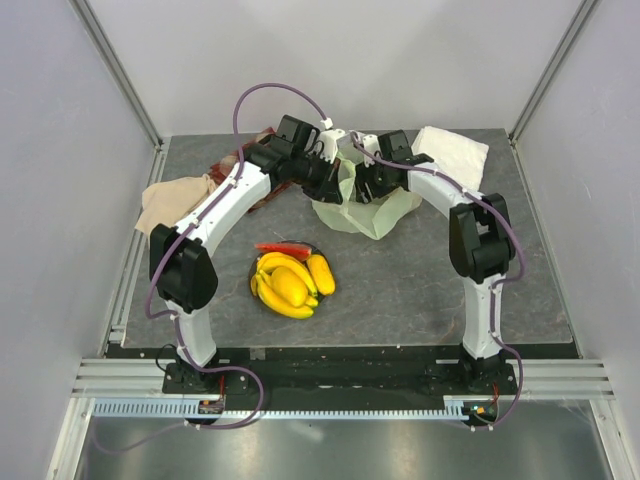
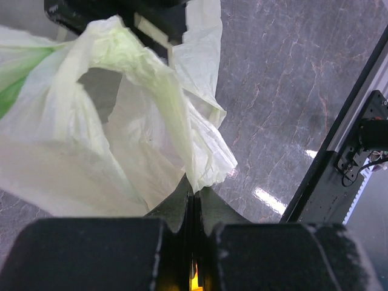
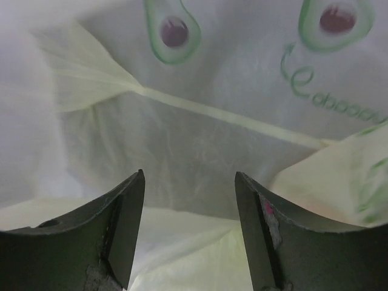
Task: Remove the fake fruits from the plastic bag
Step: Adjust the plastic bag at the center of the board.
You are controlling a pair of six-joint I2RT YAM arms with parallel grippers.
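Observation:
The plastic bag (image 1: 366, 208), pale yellow-green and crinkled, hangs lifted at the back of the table between both grippers. My left gripper (image 2: 194, 193) is shut on a pinched edge of the plastic bag (image 2: 121, 139). My right gripper (image 3: 190, 182) is open, its fingers deep inside the plastic bag (image 3: 212, 133), whose film with avocado prints fills the right wrist view. No fruit shows between those fingers. Fake fruits (image 1: 290, 282) lie in a pile in front of the bag: a banana bunch, yellow oblong fruits (image 1: 321, 273) and a red watermelon slice (image 1: 280, 247).
A beige cloth (image 1: 172, 200) lies at the left edge, with a red checked cloth (image 1: 262, 198) partly under the left arm. A white folded towel (image 1: 450, 152) sits at the back right. Metal frame rails (image 1: 130, 270) border the table.

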